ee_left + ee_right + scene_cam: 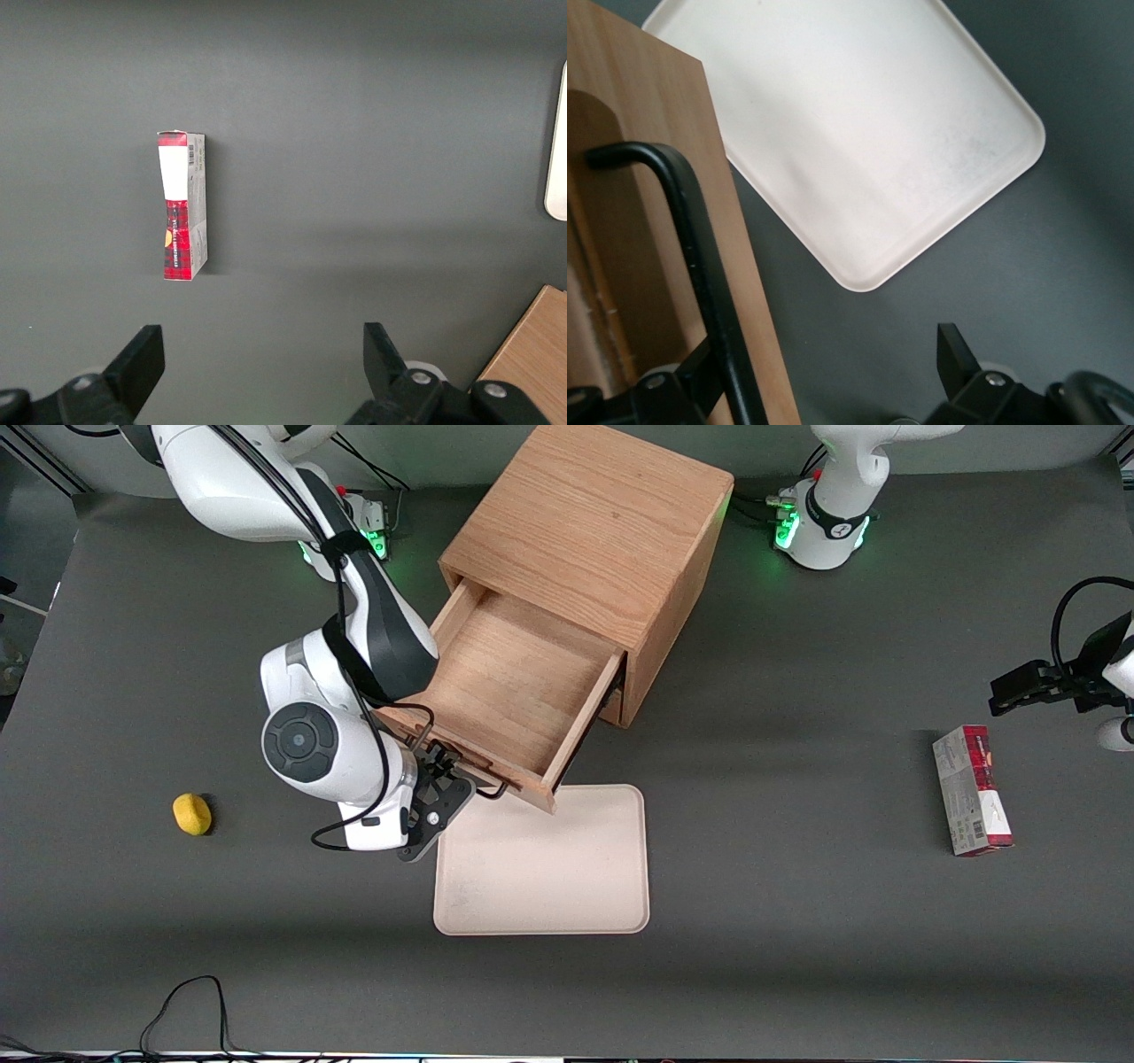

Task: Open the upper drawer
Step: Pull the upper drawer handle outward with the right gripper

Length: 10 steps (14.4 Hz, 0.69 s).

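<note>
The upper drawer [518, 677] of the light oak cabinet [594, 522] stands pulled far out, and its inside is bare. Its wooden front [629, 230] carries a thin black bar handle [700, 257], whose end [493, 790] shows in the front view. My gripper [446, 772] is at that front, nearer the front camera than the cabinet. In the right wrist view the gripper [828, 363] is open. The handle runs between its fingers, close against one finger [700, 376]; the other finger [952, 354] hangs free over the grey table. The lower drawer is hidden under the open one.
A cream tray [542, 864] [859, 133] lies on the table just below the drawer front, nearer the front camera. A small yellow object [192, 813] sits toward the working arm's end. A red-and-white box [972, 790] [182, 208] lies toward the parked arm's end.
</note>
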Available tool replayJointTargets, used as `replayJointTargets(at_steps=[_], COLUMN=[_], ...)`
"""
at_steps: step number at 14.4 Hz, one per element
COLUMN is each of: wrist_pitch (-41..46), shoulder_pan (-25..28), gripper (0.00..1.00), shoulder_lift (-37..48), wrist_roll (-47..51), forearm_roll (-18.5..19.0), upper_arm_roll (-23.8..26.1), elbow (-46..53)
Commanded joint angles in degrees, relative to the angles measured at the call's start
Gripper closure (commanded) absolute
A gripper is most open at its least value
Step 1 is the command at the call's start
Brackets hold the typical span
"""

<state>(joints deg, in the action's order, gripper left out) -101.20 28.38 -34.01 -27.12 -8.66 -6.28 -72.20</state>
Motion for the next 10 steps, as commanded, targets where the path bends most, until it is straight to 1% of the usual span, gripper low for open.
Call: replayJointTargets(at_steps=[1,7,9,10], wrist_pitch=[4.51,10.40,11.10,12.24], shoulder_pan=[-0.96,-1.14,-1.31,-1.14], gripper=[0.00,0.00,0.00,0.00], shoulder_lift=[-0.97,1.75,5.51,6.93], wrist_roll=[-0.39,-0.04,3.80,8.18], forearm_roll=[-0.30,-0.04,0.05,-0.04], upper_arm_roll=[0.21,-0.40,-1.10,-3.20], elbow=[6.71,10.76,10.33,10.32])
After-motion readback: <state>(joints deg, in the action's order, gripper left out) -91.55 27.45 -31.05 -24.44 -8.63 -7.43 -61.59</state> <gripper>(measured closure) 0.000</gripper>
